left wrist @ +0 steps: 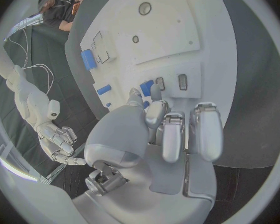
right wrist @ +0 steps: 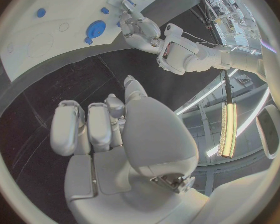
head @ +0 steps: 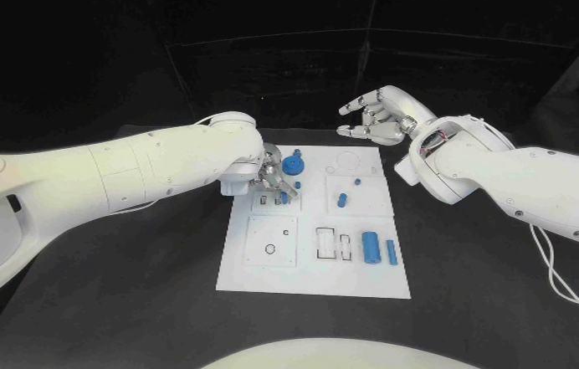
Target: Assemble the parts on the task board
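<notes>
1. Nearest the robot, the front half of the task board [head: 314, 281] lay on the black tabletop [head: 145, 302], carrying a blue cylinder [head: 371, 248] and a slimmer blue bar [head: 392, 252] side by side, long axes running away from the robot, well apart from either hand.
2. Midway up the board, the left hand [head: 268, 178] sat over the left column of sockets, much nearer the work than the other hand. Its fingers [left wrist: 154, 109] were drawn narrow, their tips down at a small blue part [left wrist: 146, 87] beside a slot; whether they pinched it or only touched it could not be told from these views.
3. Just beyond that hand stood the round blue gear-like part [head: 295, 166], away from the robot and toward the board's middle.
4. Farthest off, the right hand [head: 380, 118] hung past the board's far right corner, above the tabletop, its fingers loosely curled with nothing in them.
</notes>
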`<state>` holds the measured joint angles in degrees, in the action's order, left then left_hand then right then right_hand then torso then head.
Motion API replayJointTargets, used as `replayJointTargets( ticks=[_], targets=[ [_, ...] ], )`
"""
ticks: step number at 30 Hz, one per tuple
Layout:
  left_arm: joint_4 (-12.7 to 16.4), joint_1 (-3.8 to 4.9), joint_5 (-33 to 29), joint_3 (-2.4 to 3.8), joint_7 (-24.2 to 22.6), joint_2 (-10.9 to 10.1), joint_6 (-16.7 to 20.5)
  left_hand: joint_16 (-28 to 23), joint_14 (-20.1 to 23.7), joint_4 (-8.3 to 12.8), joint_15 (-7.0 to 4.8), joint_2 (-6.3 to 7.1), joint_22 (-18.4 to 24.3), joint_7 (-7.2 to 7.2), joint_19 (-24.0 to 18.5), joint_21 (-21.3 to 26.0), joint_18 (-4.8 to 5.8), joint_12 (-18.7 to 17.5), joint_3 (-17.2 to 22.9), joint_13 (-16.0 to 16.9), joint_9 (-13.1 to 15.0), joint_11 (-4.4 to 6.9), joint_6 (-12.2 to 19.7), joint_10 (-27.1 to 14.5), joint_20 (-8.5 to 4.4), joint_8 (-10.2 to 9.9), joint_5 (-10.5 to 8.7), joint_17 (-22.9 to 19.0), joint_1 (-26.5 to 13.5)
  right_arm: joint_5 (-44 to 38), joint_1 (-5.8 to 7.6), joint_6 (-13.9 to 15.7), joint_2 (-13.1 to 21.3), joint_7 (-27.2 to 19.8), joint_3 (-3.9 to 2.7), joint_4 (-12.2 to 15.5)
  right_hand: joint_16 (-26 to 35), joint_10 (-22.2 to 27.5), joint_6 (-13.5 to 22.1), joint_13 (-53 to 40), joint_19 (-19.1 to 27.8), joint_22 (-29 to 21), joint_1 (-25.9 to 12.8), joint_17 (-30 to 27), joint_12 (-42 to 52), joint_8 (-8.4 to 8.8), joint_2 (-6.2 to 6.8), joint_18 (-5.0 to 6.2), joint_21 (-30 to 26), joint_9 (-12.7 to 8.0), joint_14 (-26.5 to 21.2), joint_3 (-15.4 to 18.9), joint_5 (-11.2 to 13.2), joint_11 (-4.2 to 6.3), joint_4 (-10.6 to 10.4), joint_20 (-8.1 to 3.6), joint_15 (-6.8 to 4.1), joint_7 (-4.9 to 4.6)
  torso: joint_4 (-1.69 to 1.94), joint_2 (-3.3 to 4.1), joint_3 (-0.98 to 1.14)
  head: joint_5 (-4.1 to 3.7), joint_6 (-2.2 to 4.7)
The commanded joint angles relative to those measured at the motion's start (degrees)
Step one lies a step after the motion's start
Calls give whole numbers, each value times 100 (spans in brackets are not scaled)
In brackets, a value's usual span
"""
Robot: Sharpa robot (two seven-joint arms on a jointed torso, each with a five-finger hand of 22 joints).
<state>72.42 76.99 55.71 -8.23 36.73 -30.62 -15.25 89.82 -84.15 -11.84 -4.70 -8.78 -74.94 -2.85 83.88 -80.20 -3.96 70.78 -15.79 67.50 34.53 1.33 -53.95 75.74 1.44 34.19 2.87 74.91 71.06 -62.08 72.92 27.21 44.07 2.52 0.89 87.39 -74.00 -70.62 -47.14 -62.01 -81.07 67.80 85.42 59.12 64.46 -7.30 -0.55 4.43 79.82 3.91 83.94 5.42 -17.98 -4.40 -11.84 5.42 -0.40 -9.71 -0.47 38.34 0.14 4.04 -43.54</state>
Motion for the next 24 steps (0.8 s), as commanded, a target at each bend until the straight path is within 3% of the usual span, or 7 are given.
replayJointTargets(
  ticks=[1, 12, 24],
  targets=[
    [11, 6, 31, 1, -19, 1, -77, 18, -585, 44, -4, -4, -27, 14, 26, -27, 73, 7, 11, 2, 13, -8, 36, -27, 0, 31, -12, 1509, 87, 7, 13, -33, -11, -7, -6, 1, 21, 25, 5, -5, 23, -3, 39, 5, -14, -34, -9, -14, -20, -7, 79, 46, -24, 6, -2, 3, -11, 2, -2, 0, 0, 3, -8],
    [17, 6, 30, 0, -119, -3, -72, 18, -585, 685, -43, -252, 28, 57, -25, 19, 54, -230, 627, -200, 0, 38, 189, -208, -28, -134, -6, 1509, 922, 7, 13, -39, -27, -7, -6, -14, 21, 25, 5, -5, 23, -3, 39, 5, -14, -34, -9, -14, -20, -7, 79, 46, -24, 6, -2, 3, -11, 2, 1, 0, 0, -1, -18],
    [64, 6, 30, -1, -210, -38, -21, 18, -585, 949, -31, -304, 54, 33, -54, 51, 45, -438, 1138, -360, -86, 19, 216, -305, -24, -350, -1, 1509, 1102, 7, 13, -48, -29, -5, -6, -30, 18, 16, 9, -14, 22, 1, 44, 15, -3, -34, -16, -15, -19, -7, 80, 51, -53, 5, -3, 3, -11, 1, 7, 1, 2, 5, -28]
  ],
)
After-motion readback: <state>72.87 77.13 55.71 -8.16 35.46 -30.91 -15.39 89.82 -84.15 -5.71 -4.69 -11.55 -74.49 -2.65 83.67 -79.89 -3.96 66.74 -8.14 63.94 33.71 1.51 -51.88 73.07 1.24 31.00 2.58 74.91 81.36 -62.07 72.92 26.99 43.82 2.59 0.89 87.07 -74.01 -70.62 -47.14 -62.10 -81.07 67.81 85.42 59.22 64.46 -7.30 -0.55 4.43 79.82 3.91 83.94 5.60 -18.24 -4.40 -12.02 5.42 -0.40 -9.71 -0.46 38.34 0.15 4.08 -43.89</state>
